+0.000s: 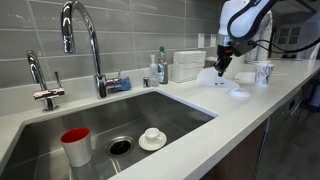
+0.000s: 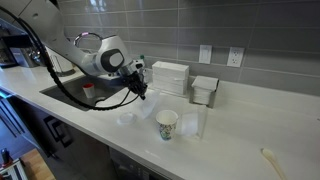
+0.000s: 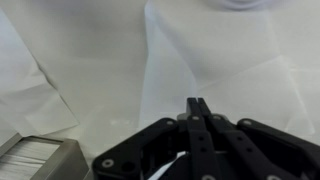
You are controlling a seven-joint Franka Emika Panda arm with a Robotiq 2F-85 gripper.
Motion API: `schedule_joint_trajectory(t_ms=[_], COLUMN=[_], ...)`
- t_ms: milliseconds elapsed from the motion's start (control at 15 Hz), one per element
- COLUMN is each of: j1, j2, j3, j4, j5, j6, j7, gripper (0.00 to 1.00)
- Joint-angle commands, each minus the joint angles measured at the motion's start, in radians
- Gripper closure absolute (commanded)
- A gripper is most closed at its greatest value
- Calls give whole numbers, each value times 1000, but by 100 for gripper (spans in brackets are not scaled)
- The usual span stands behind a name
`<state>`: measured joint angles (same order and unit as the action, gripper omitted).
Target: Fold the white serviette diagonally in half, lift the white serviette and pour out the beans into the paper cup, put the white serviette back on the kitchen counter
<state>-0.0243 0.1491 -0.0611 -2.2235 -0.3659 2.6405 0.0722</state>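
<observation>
Grey tiled wall backs the kitchen counter [image 1: 262, 108], a glossy white top whose front edge runs diagonally across the lower right of an exterior view. The steel sink [image 1: 175, 112] fills the lower left of that frame. Its rim cuts the surface off just left of the arm, and a red-topped cup [image 1: 75, 146] and a saucer with a small cup [image 1: 152, 139] sit in the basin.

The gripper [image 1: 222, 64] hangs at the upper right, over the strip between the sink rim and the paper cup [image 1: 263, 72]. The cup stands upright, near it and further right.

In the wrist view the fingers [image 3: 197, 108] are pressed together. The white serviette [image 3: 225, 60] shows creased by their tips, in the upper right of the frame. Whether a corner is caught in the jaws cannot be told.

From the opposite side, white boxes [image 2: 168, 77] and a dispenser [image 2: 205, 90] line the wall at centre frame, close behind the gripper. The paper cup stands at centre, close to the front edge. Bare surface stretches toward the lower right, where a pale utensil [image 2: 272, 160] lies.
</observation>
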Motion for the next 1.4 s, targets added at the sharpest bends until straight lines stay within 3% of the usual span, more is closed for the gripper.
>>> schedule_joint_trajectory(t_ms=[0,667,1333], j1=[18,28,81], j2=[21,11,82], j3=[25,27,70], j4=[24,14,162], j5=[63,60,104], j6=[-46,-22,-232], j7=[-38,-19,31], gripper=[100,100,100])
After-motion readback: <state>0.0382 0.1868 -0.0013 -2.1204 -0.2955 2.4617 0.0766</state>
